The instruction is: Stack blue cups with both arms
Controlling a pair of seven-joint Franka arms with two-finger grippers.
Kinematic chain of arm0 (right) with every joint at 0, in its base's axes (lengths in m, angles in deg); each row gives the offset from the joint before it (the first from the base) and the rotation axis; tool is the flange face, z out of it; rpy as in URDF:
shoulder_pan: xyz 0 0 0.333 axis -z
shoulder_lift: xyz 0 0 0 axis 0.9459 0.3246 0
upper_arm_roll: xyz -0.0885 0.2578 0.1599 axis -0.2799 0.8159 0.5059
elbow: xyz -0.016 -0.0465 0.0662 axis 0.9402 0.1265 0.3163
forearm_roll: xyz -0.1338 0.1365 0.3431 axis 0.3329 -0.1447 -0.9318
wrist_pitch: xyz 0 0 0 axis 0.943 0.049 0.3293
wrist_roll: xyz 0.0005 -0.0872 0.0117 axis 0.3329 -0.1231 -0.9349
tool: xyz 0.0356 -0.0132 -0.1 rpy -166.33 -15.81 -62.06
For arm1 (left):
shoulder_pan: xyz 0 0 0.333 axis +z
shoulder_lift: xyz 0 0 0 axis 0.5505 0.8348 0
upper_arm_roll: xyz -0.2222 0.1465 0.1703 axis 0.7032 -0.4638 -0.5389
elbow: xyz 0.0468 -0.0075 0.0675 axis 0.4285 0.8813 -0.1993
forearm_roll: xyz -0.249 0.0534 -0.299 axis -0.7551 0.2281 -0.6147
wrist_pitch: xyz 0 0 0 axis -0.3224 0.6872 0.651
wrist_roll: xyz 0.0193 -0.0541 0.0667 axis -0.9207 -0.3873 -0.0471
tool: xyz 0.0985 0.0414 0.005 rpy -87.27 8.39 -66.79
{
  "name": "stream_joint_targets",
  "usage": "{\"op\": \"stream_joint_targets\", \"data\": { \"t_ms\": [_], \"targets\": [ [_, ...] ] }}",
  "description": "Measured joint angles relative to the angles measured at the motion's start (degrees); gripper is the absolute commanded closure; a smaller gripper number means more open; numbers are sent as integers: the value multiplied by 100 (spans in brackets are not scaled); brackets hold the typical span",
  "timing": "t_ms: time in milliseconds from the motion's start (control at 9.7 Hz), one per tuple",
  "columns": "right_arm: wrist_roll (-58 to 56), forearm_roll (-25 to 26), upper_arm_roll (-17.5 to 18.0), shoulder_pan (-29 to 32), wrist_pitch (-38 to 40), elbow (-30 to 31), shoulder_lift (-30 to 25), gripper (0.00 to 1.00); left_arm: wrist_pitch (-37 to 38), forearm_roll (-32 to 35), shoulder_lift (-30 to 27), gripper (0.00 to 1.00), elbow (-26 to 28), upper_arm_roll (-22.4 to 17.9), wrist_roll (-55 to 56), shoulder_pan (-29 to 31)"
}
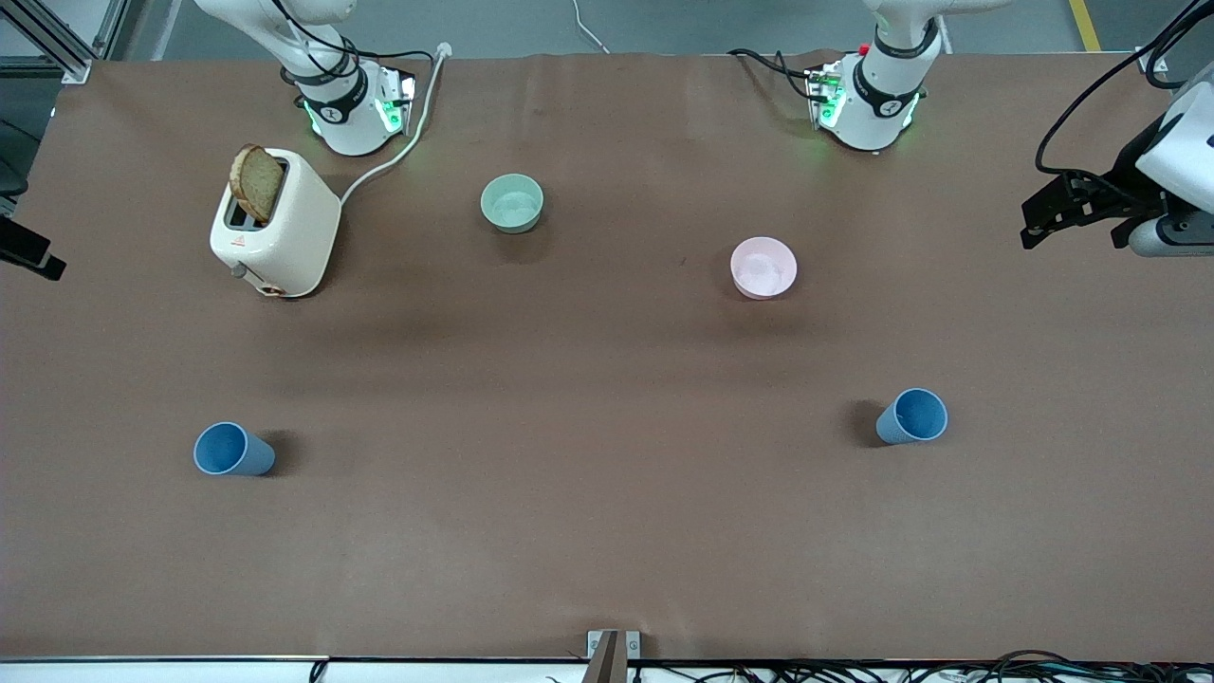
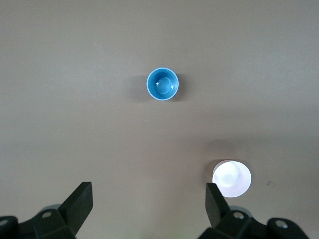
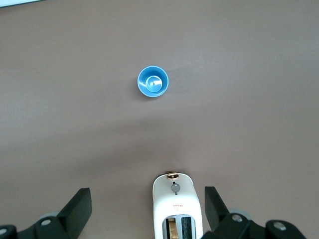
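Two blue cups stand upright and far apart on the brown table. One cup point(image 1: 232, 450) is toward the right arm's end and shows in the right wrist view point(image 3: 153, 82). The other cup point(image 1: 912, 415) is toward the left arm's end and shows in the left wrist view point(image 2: 162, 83). My left gripper point(image 1: 1039, 220) point(image 2: 149, 191) hangs high over the table, open and empty. My right gripper point(image 1: 33, 254) point(image 3: 148, 196) is high up over the toaster, open and empty, and only partly in the front view.
A white toaster point(image 1: 275, 228) point(image 3: 177, 206) with a bread slice point(image 1: 256, 182) stands near the right arm's base. A pale green bowl point(image 1: 512, 203) and a pink bowl point(image 1: 763, 267) point(image 2: 232, 178) sit farther from the front camera than the cups.
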Motion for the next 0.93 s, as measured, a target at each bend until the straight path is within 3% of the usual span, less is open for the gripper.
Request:
{"op": "stream_joint_targets", "data": {
  "t_ms": [619, 928],
  "targets": [
    [-7, -2, -2, 13, -146, 98, 114, 0, 74, -9, 272, 0, -395, -9, 0, 141],
    [-258, -3, -5, 64, -1187, 247, 878, 0, -667, 64, 1231, 0, -316, -13, 167, 227]
  ]
}}
